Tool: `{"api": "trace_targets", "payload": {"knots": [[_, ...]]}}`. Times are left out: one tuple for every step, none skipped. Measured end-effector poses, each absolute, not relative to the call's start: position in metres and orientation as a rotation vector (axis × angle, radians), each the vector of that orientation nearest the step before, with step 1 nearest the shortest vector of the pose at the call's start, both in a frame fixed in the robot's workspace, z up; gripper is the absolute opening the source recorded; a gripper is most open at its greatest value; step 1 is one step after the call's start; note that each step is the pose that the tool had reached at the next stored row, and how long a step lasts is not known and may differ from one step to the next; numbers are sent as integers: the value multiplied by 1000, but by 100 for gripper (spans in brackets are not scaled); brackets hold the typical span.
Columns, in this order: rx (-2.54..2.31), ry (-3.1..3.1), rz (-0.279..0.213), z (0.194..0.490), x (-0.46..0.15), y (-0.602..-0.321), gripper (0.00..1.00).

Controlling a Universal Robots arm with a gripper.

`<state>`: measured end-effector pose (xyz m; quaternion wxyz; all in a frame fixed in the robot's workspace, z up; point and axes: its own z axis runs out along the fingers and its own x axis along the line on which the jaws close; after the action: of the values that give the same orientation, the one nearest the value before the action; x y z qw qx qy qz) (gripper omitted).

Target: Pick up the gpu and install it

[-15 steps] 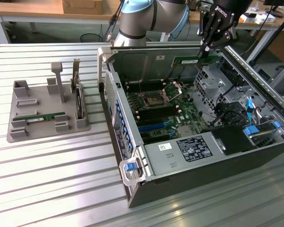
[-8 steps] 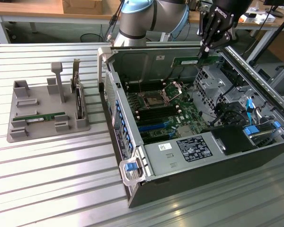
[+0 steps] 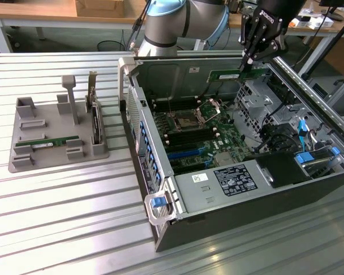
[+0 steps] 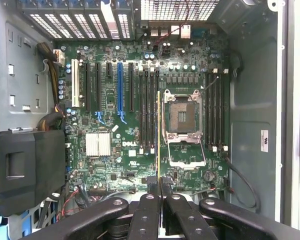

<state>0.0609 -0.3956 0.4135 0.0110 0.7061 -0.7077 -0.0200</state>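
Note:
My gripper [image 3: 244, 67] hangs over the far side of the open computer case [image 3: 218, 223], shut on one end of a memory module [image 3: 225, 74], a long green circuit stick held level above the motherboard [image 3: 192, 134]. In the wrist view the memory module [image 4: 158, 135] shows edge-on as a thin line running out from between the gripper's [image 4: 159, 182] closed fingers. It lies over the black slots [image 4: 149, 110] beside the open processor socket [image 4: 183, 120]. A second green stick [image 3: 49, 141] lies flat on the grey holder [image 3: 23, 161] at the exterior view's left.
The case's raised walls, drive cage [image 3: 258, 97] and black fan shroud [image 3: 284, 167] surround the motherboard. Upright grey posts [image 3: 70, 94] and a card [image 3: 95, 120] stand on the holder. The arm's base [image 3: 172, 26] sits behind the case. The table is ribbed metal [image 3: 63, 217].

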Motion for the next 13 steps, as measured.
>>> {"api": "trace_targets", "payload": {"knots": [[2203, -2208, -62, 413, 61, -396, 12], [2203, -2208, -62, 413, 61, -396, 12], [2203, -2208, -62, 412, 61, -396, 12], [2203, -2208, -62, 412, 61, -396, 12], [2203, -2208, -62, 411, 61, -396, 12], [2203, -2208, -62, 411, 61, -396, 12], [2203, -2208, -62, 410, 61, -396, 12], [2203, -2208, -62, 409, 61, -396, 12], [2203, -2208, -62, 409, 61, -396, 12], [2203, -2208, -62, 408, 61, -396, 12], [2203, -2208, -62, 408, 61, -396, 12], [2203, -2208, -62, 408, 61, -396, 12], [2203, -2208, -62, 407, 60, -396, 12]]}}
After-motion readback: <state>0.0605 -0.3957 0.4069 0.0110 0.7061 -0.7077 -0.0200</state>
